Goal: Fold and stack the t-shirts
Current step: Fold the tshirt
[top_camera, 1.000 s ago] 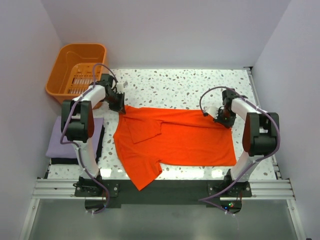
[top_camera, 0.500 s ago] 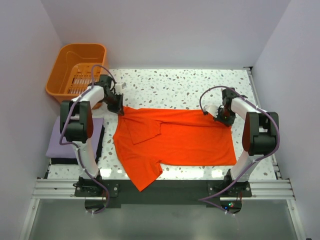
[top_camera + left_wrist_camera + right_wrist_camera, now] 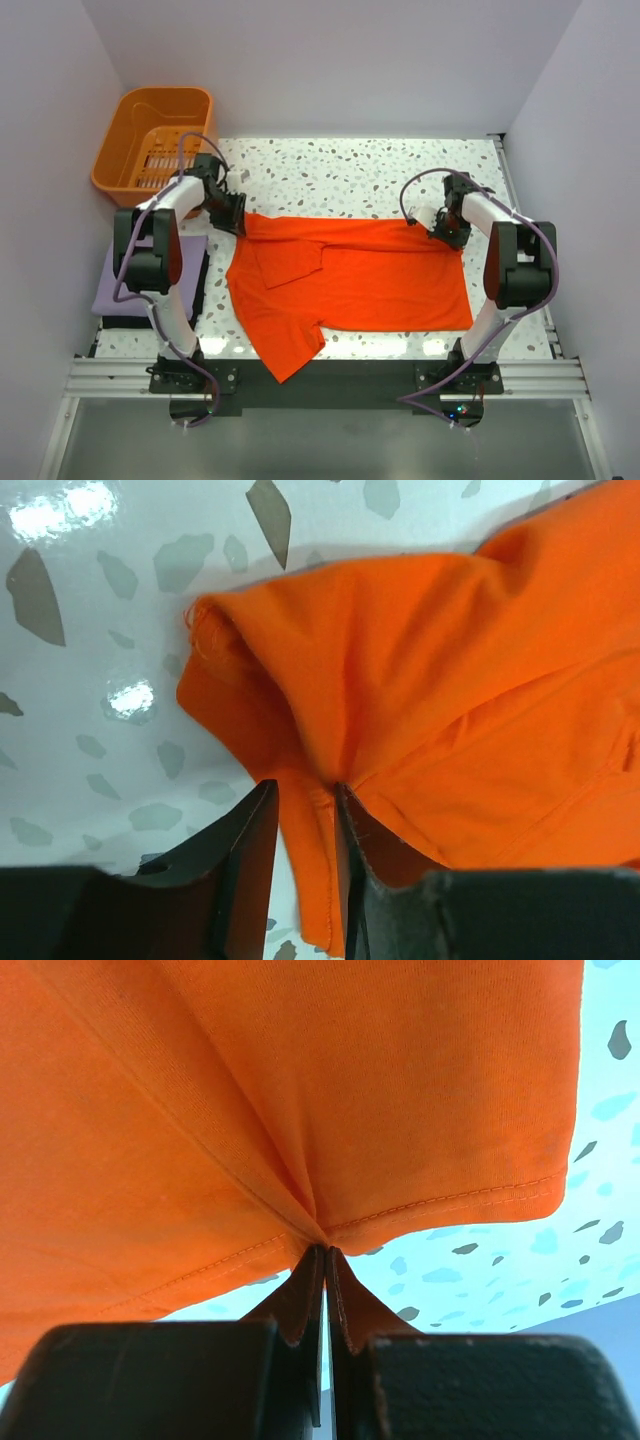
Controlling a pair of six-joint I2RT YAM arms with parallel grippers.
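Far left, beyond the tabletop (image 3: 350, 170) corner: a rigid orange plastic basket (image 3: 135, 115) with a slotted floor and rounded rim.

Left edge: the lavender t-shirt (image 3: 115, 285), folded to a flat, soft rectangle. It rests on a dark pad (image 3: 198, 285) and is partly covered by the left arm.

Left gripper (image 3: 305, 820): positioned at the far-left corner of the orange-red t-shirt (image 3: 380, 285). The jaws stand slightly parted. A fold of cloth passes through the gap against one finger and is not clamped. The corner is bunched into a rounded, rolled lump with a raw, fuzzy edge.

Centre: the orange-red t-shirt lies spread crosswise on the white, speckled, glossy tabletop, well apart from the lavender t-shirt. The cloth is a matte fine-rib knit. One flap lies folded over the left part, one sleeve points toward the near edge, and the straight hem runs along the right side.

Right gripper (image 3: 326, 1260): jaws pressed fully together on the stitched hem at the far-right corner. The cloth radiates from the pinch in taut creases.
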